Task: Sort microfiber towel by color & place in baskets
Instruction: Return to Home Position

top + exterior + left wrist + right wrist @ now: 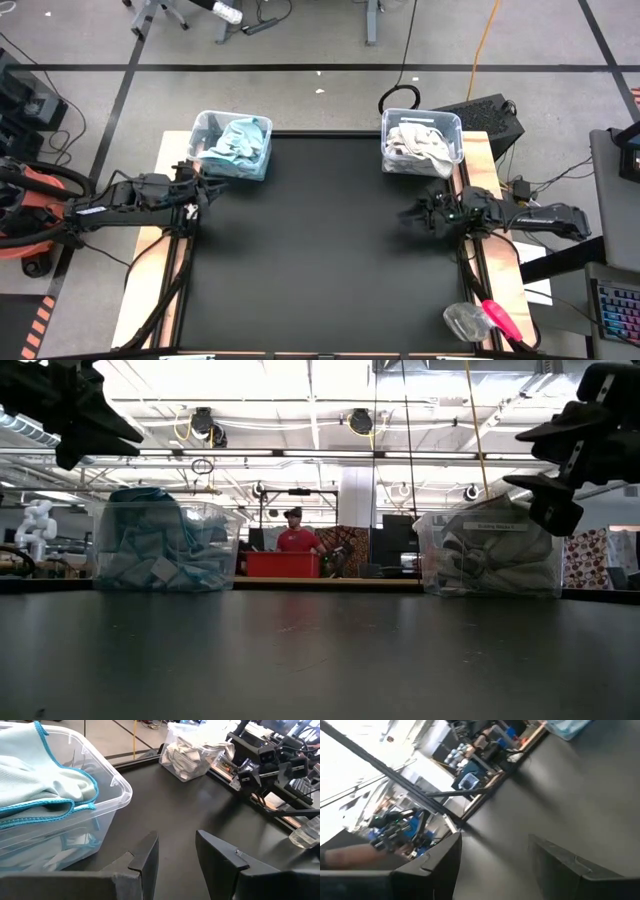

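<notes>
Two clear plastic baskets stand at the black mat's far edge. The left basket (232, 145) (165, 545) (107, 795) holds light teal towels (35, 775), and one towel lies draped over its rim. The right basket (421, 141) (490, 550) (190, 755) holds grey-white towels (415, 145). My left gripper (205, 190) (176, 855) hovers open just near of the left basket. My right gripper (408, 213) (495, 862) hovers open near of the right basket, pointing toward the table's left. Both are empty and raised off the mat (80, 410) (565, 455).
A clear plastic object and a pink-red tool (480, 318) lie at the table's near right corner. The black mat (320, 260) lies between the arms, with wooden strips along both sides. A person in a red shirt (297, 540) stands far behind the table.
</notes>
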Motion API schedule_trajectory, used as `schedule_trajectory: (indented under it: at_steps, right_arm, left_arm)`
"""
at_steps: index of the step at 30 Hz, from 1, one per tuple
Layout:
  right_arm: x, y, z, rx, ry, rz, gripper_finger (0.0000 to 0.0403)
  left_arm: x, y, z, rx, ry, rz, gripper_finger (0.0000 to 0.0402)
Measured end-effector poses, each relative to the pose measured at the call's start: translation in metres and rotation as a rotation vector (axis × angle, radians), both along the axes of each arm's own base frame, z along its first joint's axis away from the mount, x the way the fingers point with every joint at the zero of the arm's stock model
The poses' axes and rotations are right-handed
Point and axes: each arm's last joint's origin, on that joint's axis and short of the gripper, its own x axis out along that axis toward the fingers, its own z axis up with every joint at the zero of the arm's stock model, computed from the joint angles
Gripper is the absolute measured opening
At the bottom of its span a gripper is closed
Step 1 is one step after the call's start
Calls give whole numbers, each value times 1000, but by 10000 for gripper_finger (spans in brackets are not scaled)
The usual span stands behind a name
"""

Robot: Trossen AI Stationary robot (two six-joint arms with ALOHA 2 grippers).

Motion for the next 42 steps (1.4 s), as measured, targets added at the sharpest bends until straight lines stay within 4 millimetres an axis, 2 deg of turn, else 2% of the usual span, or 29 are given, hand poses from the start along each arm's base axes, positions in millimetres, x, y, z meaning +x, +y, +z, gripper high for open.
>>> schedule_trajectory:
  at_steps: [19, 28, 42]
  right_arm:
    - [1, 1, -3, -4, 37, -12, 219]
    - [0, -5, -4, -47, 41, -210, 219]
    - [0, -5, -4, -45, 40, -211, 219]
  left_arm:
    - [0, 0, 0, 0, -3, -3, 138]
    - [0, 0, 0, 0, -2, -3, 138]
    - [0, 0, 0, 0, -3, -4, 138]
